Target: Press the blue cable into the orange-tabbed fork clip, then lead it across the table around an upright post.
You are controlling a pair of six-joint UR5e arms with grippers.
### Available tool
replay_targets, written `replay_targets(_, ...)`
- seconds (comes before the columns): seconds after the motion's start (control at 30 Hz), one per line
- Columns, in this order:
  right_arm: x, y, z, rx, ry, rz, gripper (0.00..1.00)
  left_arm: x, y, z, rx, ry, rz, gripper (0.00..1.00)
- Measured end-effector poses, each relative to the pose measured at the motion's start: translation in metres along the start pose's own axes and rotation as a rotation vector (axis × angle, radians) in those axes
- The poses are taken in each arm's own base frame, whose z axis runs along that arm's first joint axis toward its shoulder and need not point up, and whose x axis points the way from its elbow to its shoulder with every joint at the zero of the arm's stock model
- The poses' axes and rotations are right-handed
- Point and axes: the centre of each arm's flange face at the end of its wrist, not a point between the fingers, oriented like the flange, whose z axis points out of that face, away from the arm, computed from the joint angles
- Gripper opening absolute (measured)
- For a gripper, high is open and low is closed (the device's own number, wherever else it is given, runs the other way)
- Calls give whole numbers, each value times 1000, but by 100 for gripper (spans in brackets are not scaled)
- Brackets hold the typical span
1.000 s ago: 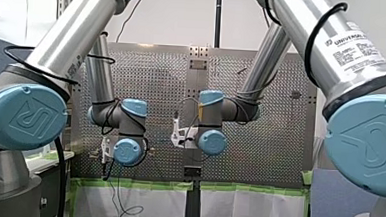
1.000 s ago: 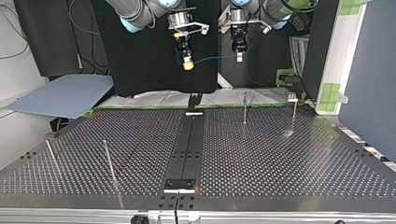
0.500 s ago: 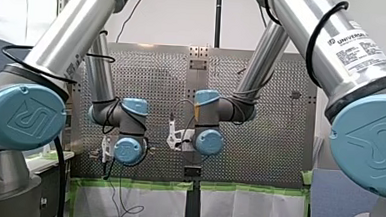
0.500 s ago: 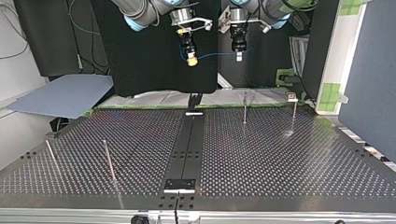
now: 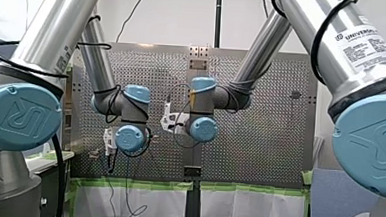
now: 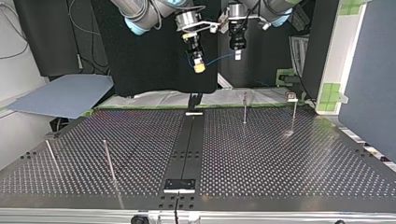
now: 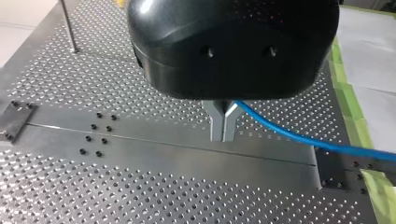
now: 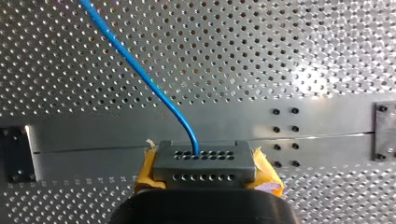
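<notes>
The blue cable (image 7: 299, 137) hangs in the air between both grippers, well above the table (image 6: 280, 158). My left gripper (image 7: 223, 136) pinches it in closed metal fingers. My right gripper (image 8: 204, 162), yellow-padded, seems clamped on it too. A post (image 6: 244, 107) stands below.

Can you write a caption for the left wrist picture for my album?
My left gripper pinches the blue cable above the holey table.
</notes>
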Motion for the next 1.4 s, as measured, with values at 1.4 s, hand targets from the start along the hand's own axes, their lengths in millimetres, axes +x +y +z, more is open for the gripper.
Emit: replay_targets(1.4,-127,35,62,-61,-90,16,0,61,95,91,-88,63,43,0)
